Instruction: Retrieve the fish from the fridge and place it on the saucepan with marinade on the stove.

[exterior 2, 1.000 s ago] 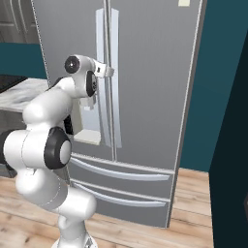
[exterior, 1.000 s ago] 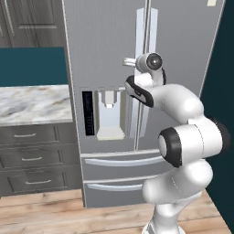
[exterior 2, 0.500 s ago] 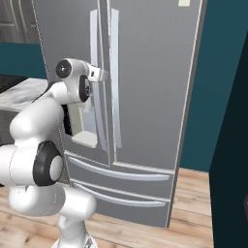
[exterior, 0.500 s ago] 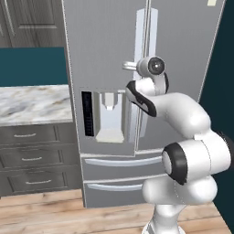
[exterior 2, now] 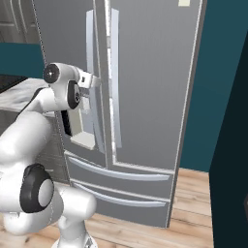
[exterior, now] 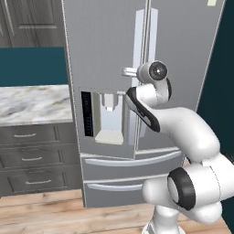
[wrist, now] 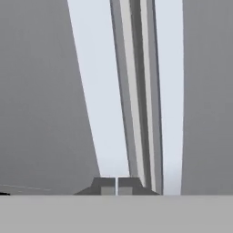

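Observation:
The silver-grey fridge (exterior: 105,50) (exterior 2: 155,87) stands with the right door closed and the left only slightly ajar, so the fish is hidden. My gripper (exterior: 126,71) (exterior 2: 95,80) reaches sideways at mid-height to the left door's long vertical handle (exterior: 139,41) (exterior 2: 89,43). In the hand view the two dark fingertips (wrist: 105,186) nearly meet, the gripper (wrist: 116,186) almost shut just in front of the pale handle (wrist: 98,100) and the door seam (wrist: 139,91). Only a thin sliver of light shows between the fingers. The saucepan is out of view. I cannot tell whether the dark strip (exterior 2: 7,82) on the counter's far left is the stove.
A marble counter (exterior: 32,103) over grey drawers (exterior: 27,157) runs left of the fridge. The water dispenser panel (exterior: 107,114) sits below the gripper, two fridge drawers (exterior: 119,176) lower down. A teal wall (exterior 2: 220,97) stands on the right, with a wood floor (exterior: 45,212) in front.
The fingers have closed from part open to nearly shut. The hand has pulled back from the fridge, drawing the left door ajar, and the arm's elbow has dropped.

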